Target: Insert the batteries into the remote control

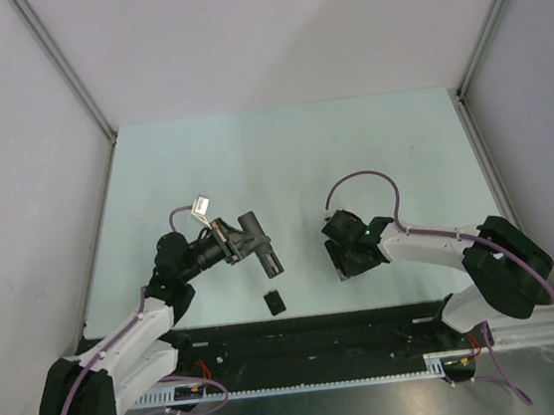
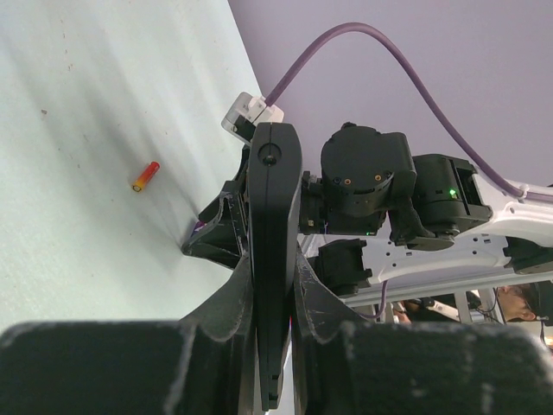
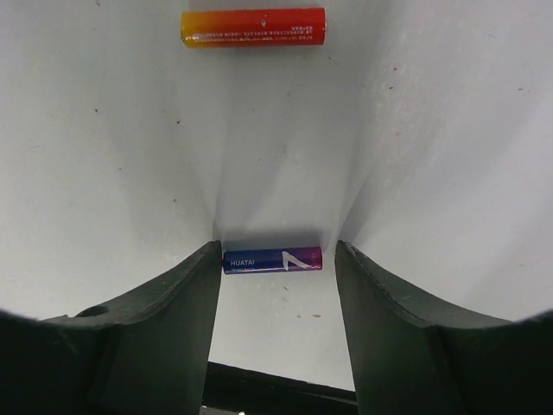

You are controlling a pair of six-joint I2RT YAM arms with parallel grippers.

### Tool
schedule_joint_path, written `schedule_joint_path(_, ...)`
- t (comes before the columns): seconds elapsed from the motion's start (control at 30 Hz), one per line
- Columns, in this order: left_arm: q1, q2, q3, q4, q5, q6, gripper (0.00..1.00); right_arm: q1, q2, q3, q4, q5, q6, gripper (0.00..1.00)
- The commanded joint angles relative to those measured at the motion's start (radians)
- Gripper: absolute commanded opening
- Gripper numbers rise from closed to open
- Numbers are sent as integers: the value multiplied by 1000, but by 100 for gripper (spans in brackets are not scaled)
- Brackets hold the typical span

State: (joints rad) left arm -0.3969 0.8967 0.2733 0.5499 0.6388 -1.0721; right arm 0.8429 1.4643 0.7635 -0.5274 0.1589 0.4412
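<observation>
My left gripper [image 1: 244,239] is shut on the remote control [image 1: 262,249], a slim black bar held edge-on above the table; in the left wrist view the remote [image 2: 273,199] stands clamped between the gripper's [image 2: 274,290] fingers. My right gripper [image 3: 276,251] is open and down at the table, its fingers either side of the dark blue-purple battery [image 3: 272,259], which lies crosswise between the tips. The red-orange battery [image 3: 253,28] lies on the table just beyond it and also shows in the left wrist view [image 2: 145,175]. In the top view my right gripper [image 1: 345,253] hides both batteries.
A small black squarish cover piece [image 1: 274,300] lies on the table near the front edge, below the remote. The black rail [image 1: 312,336] runs along the near edge. The white walls [image 1: 61,72] close in the table on three sides.
</observation>
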Motion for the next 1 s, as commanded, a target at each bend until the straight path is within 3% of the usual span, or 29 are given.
schedule_joint_path(0.0, -3, 2, -3, 19, 2, 17, 0, 7, 11, 22, 9, -30, -6, 57)
schedule_joint_path(0.47, -3, -30, 1, 18, -2, 5, 0, 19, -24, 33, 15, 7, -10, 41)
schedule_joint_path(0.7, -3, -79, 30, 1, 7, -12, 0, 53, -12, 164, 9, 53, -97, 38)
schedule_joint_path(0.97, -2, -180, 27, -41, 28, -25, 0, 33, 140, 358, 41, 51, -297, 38)
